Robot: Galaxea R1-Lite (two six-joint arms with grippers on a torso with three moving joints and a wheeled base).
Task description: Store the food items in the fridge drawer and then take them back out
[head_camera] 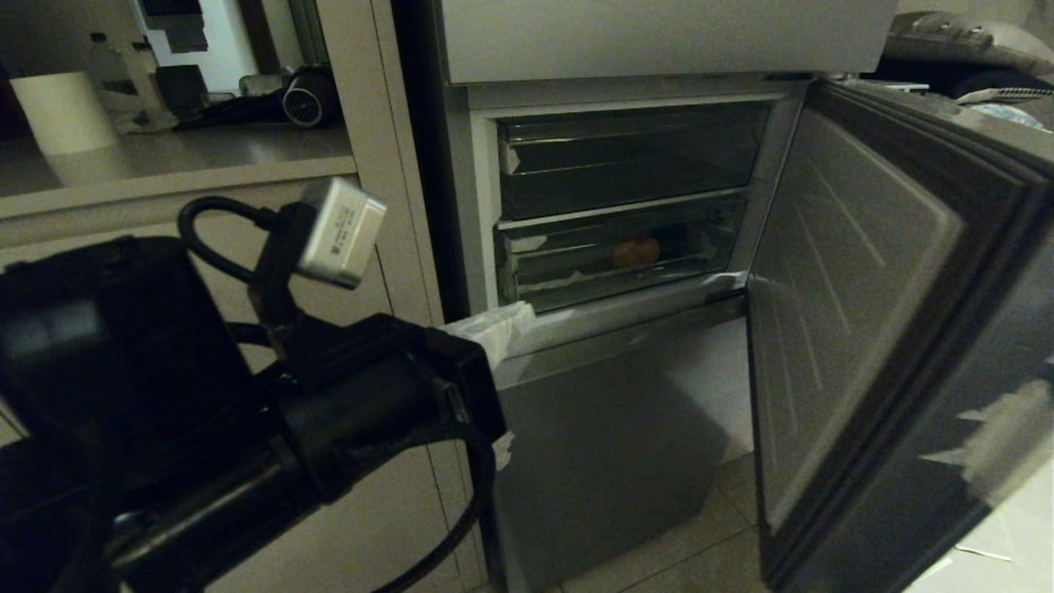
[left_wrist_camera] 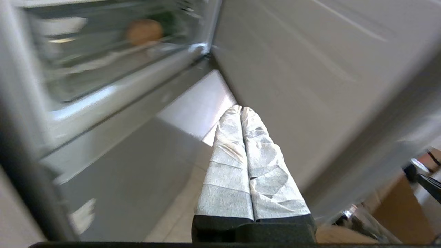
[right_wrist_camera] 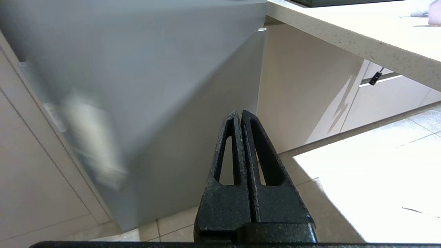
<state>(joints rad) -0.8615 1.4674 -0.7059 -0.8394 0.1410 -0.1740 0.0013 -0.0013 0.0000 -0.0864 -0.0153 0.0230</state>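
The fridge drawer is pushed in, low in the open compartment, with white sticker scraps on its clear front. Through that front I see an orange-brown food item. In the left wrist view the same piece lies in the drawer with a dark green shape beside it. My left gripper, its fingers wrapped in white tape, is shut and empty. It hangs just outside the compartment's lower left corner, below the drawer front. My right gripper is shut and empty, low over the floor tiles.
The fridge door stands open to the right. Another clear drawer sits above the drawer, and the closed lower fridge door is beneath. A cabinet shelf with a paper roll lies to the left.
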